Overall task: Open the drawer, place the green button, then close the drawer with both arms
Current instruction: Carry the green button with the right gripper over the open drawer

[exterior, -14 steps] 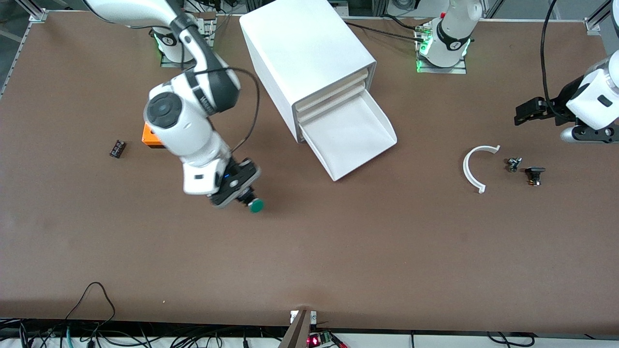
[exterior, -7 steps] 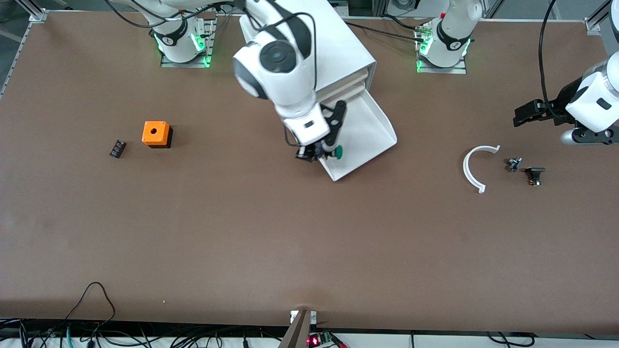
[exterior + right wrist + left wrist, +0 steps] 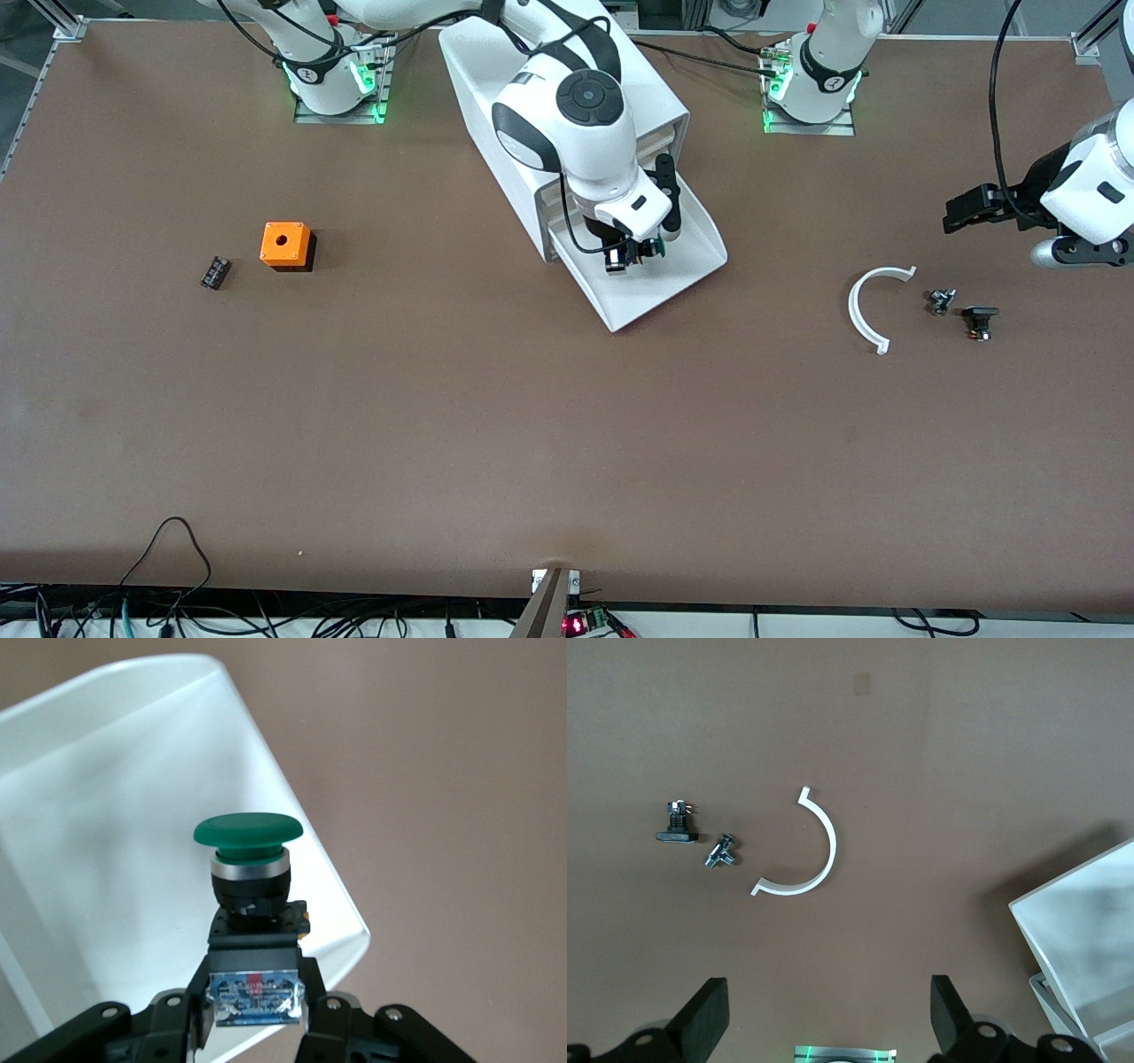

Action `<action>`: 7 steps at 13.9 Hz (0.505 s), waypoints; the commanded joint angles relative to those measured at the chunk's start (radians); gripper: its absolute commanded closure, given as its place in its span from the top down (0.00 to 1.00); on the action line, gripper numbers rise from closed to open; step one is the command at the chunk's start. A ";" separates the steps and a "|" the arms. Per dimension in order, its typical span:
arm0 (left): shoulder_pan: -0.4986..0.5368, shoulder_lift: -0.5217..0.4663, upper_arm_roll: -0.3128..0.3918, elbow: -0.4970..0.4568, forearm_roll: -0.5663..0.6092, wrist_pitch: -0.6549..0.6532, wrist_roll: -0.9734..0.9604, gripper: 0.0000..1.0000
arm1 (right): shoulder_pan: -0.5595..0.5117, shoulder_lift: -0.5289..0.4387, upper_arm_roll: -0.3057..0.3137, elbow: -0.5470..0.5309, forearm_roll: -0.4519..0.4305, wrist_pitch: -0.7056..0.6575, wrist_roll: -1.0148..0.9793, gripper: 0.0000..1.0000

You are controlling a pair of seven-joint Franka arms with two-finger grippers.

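Brown table (image 3: 443,425) with cables (image 3: 177,567) trailing along its near edge.

The cabinet (image 3: 567,97) is plain white, and the drawer (image 3: 656,266) pulled out of its foot is the same white, faintly translucent along its rim in the right wrist view. Over that drawer the black right gripper (image 3: 633,252) clasps the button (image 3: 249,870), which has a green cap, a silver collar, a black body and a pale label with a red mark. Toward the right arm's end of the table from the cabinet sit an orange cube (image 3: 285,245) with a dark hole and a small black ribbed block (image 3: 214,272). Toward the left arm's end lie a white curved strip (image 3: 868,306), a silvery small part (image 3: 941,301) and a black part with an orange tip (image 3: 979,321). The left gripper (image 3: 970,206) is black on a white arm. The table (image 3: 532,443) is matte brown.
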 commanded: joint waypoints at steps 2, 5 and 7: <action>0.001 0.006 -0.004 0.018 0.017 -0.011 -0.008 1.00 | 0.044 0.067 -0.028 0.049 -0.048 -0.029 -0.070 0.31; 0.001 0.006 -0.002 0.018 0.015 -0.011 -0.008 1.00 | 0.095 0.093 -0.085 0.049 -0.048 -0.023 -0.103 0.31; 0.001 0.006 -0.004 0.018 0.017 -0.011 -0.008 1.00 | 0.108 0.109 -0.085 0.049 -0.050 -0.020 -0.100 0.32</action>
